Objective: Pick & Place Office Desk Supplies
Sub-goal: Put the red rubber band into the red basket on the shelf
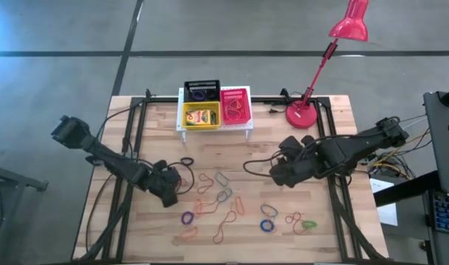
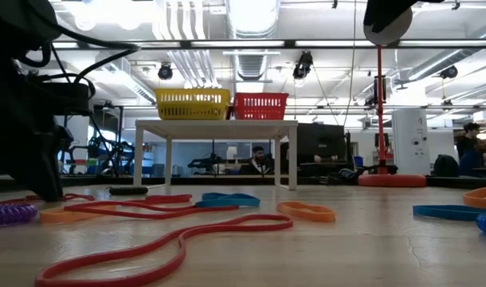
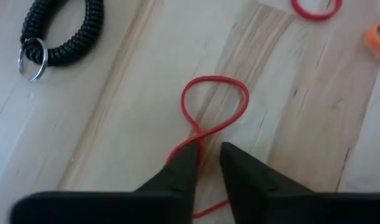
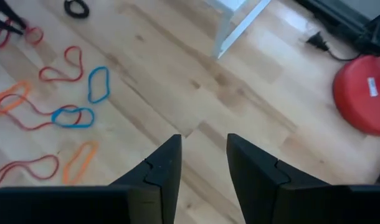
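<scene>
My left gripper (image 1: 171, 194) is low over the table's left middle. Its fingers (image 3: 209, 152) stand a narrow gap apart on either side of a thin red rubber band (image 3: 215, 99) that lies flat in a figure-eight. My right gripper (image 1: 274, 174) (image 4: 204, 155) is open and empty over bare wood at the right middle. Many coloured rubber bands (image 1: 224, 206) lie loose between the arms. The black (image 1: 202, 91), red (image 1: 235, 103) and yellow (image 1: 201, 115) baskets stand on the white stand (image 1: 179, 126). A crayon box (image 1: 203, 116) lies in the yellow one. My left gripper comes from above, pointing down, with the red band's crossing point (image 3: 199, 138) between its two fingertips. The band lies slack on the table. I cannot tell whether a finger touches it.
A black coiled cord with a key ring (image 3: 65, 31) lies just beyond the left gripper. The red lamp's base (image 1: 301, 115) stands at the far right, with its cable beside it. Dark frame rails run along the table's left and right sides.
</scene>
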